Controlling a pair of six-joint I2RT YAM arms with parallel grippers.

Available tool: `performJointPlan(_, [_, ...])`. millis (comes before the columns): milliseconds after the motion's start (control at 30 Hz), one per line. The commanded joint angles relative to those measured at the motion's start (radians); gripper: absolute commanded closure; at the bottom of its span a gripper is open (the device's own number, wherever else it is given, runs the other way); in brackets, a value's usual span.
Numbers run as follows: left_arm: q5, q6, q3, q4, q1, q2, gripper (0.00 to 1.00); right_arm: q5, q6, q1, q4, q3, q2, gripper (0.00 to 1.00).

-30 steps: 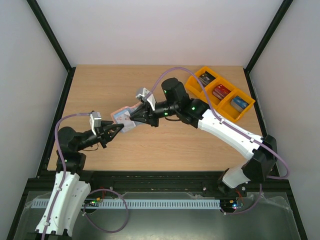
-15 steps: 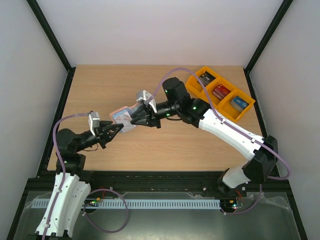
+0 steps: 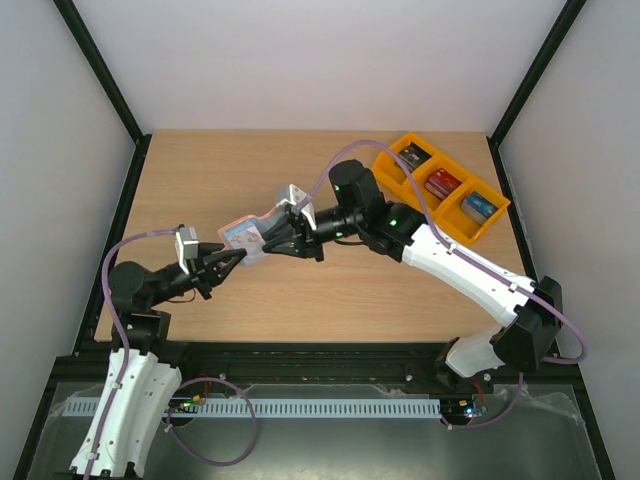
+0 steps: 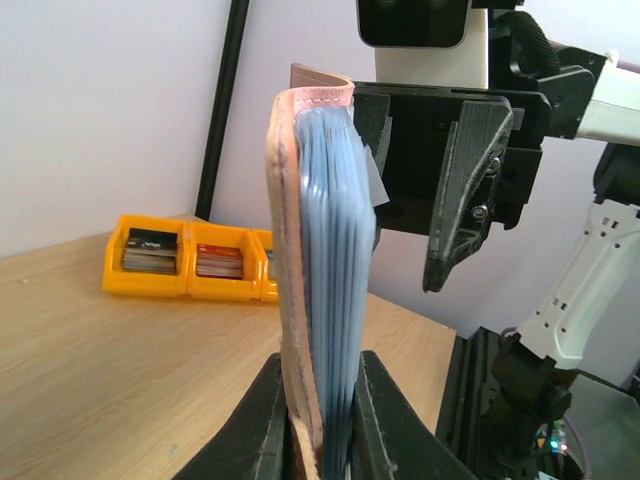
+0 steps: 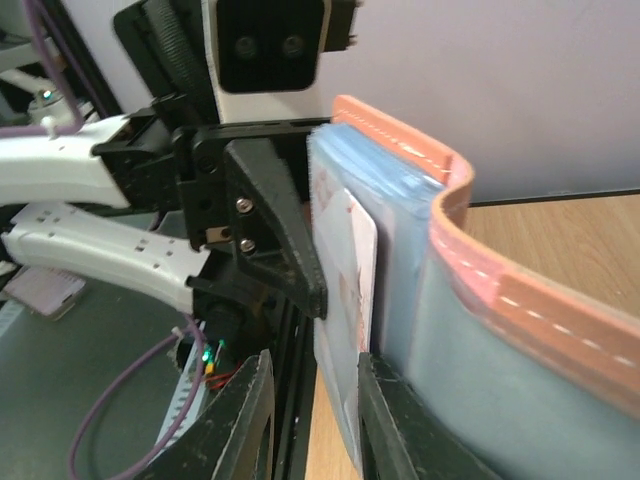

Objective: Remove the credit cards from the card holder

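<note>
The card holder (image 3: 243, 234) is held up off the table, pinkish-tan outside and light blue inside, with my left gripper (image 3: 236, 259) shut on its lower edge. From the left wrist, the holder (image 4: 315, 250) stands on edge between my left gripper's (image 4: 318, 425) fingers. My right gripper (image 3: 264, 243) meets it from the right. In the right wrist view, a whitish credit card (image 5: 350, 270) with reddish marks sticks out of the blue pockets (image 5: 420, 300). My right gripper (image 5: 315, 420) straddles that card with its jaws apart, and a gap shows on the left side.
Orange bins (image 3: 440, 185) with dark, red and blue boxes sit at the table's back right, also visible from the left wrist as orange bins (image 4: 190, 262). Black frame posts stand at the table's corners.
My right gripper's jaws have parted a little around the holder's card edge. Both arms have shifted only slightly; the holder stays in the left gripper.
</note>
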Motion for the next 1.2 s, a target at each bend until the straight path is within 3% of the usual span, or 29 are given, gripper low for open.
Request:
performJointPlan(0, [-0.05,0.034,0.018,0.053,-0.008,-0.005,0.98,0.044,0.106,0.077,0.192,-0.033,0.029,0.77])
performJointPlan(200, [-0.042,0.055,0.017,0.038,-0.014,-0.012,0.98,0.053,0.1,0.102,0.228,-0.016,0.06,0.76])
performJointPlan(400, [-0.081,0.064,0.006,0.033,-0.018,-0.02,0.98,0.087,-0.029,0.118,0.078,0.03,0.054,0.65])
performJointPlan(533, [-0.071,0.229,0.016,-0.064,-0.023,-0.044,0.98,0.104,-0.012,0.116,0.254,-0.091,-0.049,0.55])
performJointPlan(633, [-0.072,0.344,0.039,-0.147,-0.03,-0.068,0.98,0.188,0.016,0.116,0.404,-0.187,-0.108,0.53])
performJointPlan(867, [-0.068,0.335,0.031,-0.088,-0.034,-0.085,0.98,0.209,0.051,0.117,0.429,-0.188,-0.078,0.47])
performJointPlan(1033, [-0.098,0.315,0.03,-0.066,-0.036,-0.084,0.98,0.145,0.047,0.119,0.401,-0.164,-0.046,0.46])
performJointPlan(1167, [-0.126,0.247,0.028,-0.052,-0.036,-0.082,0.98,0.202,0.001,0.116,0.361,-0.18,-0.096,0.47])
